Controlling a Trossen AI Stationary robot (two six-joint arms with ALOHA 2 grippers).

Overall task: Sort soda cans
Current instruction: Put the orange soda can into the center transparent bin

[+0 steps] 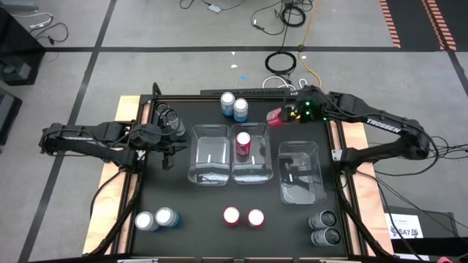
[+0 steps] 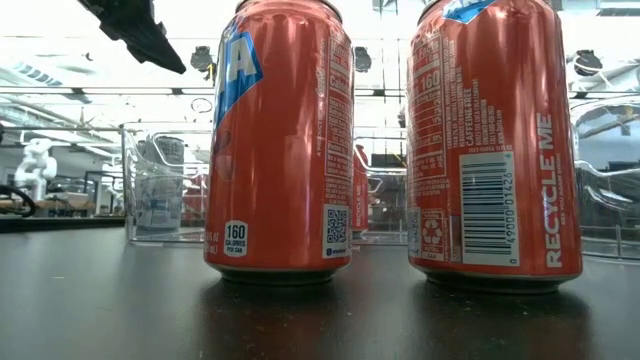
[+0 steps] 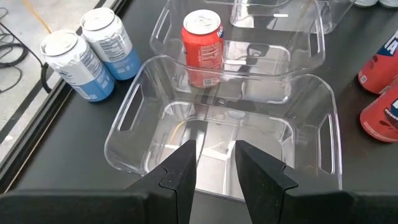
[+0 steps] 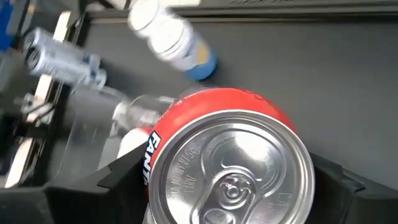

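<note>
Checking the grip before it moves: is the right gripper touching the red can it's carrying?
Touching. The right wrist view shows the red can wedged between the right gripper fingers, with no gap on either side.

I see three bins (image 1: 210, 164) side by side mid-table, one can (image 1: 243, 144) inside the middle bin. Two cans (image 1: 234, 105) stand near the far edge; three pairs line the near edge: left (image 1: 155, 219), centre (image 1: 243, 217), right (image 1: 323, 228). My right fingers (image 1: 276, 117) hold a can (image 4: 227, 165) behind the bins.

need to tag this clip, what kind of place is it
Probably a robotics lab or test workspace: a black work table on a concrete floor, loose cables on the floor behind it, and hazard-striped floor marking at the far corner.
</note>
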